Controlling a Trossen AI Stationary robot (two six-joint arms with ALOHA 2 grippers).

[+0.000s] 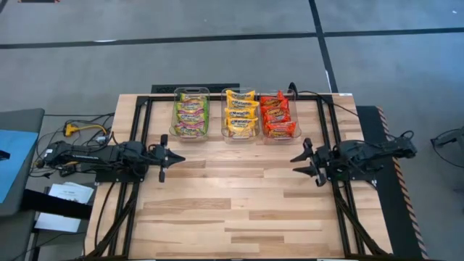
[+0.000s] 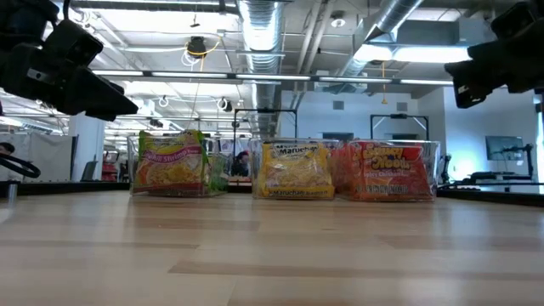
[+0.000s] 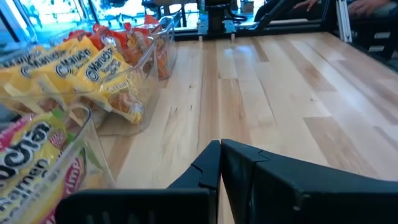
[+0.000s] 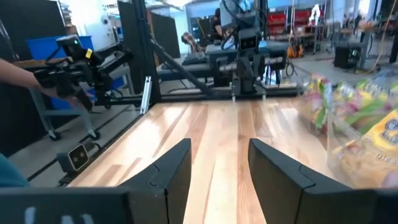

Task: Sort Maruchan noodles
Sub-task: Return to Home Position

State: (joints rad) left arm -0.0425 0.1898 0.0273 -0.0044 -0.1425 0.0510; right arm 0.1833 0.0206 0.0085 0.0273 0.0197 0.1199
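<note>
Maruchan packets stand on edge in three clear bins at the table's far edge: green ones (image 1: 191, 114) in the left bin, yellow ones (image 1: 240, 114) in the middle, red-orange ones (image 1: 278, 114) in the right. The low view shows green (image 2: 171, 164), yellow (image 2: 295, 170) and red (image 2: 391, 172) front packets. My left gripper (image 1: 179, 157) hovers over the table's left side, shut, holding nothing; its fingers meet in the left wrist view (image 3: 220, 163). My right gripper (image 1: 296, 164) hovers at the right side, open and empty, fingers apart (image 4: 219, 165).
Bare wooden tabletop (image 1: 239, 203) spreads between the arms and toward the near edge. Black frame rails (image 1: 138, 123) run along both sides. Cables and a blue bin (image 1: 14, 156) sit off the table's left. A person's hand (image 4: 18, 71) shows beyond the table in the right wrist view.
</note>
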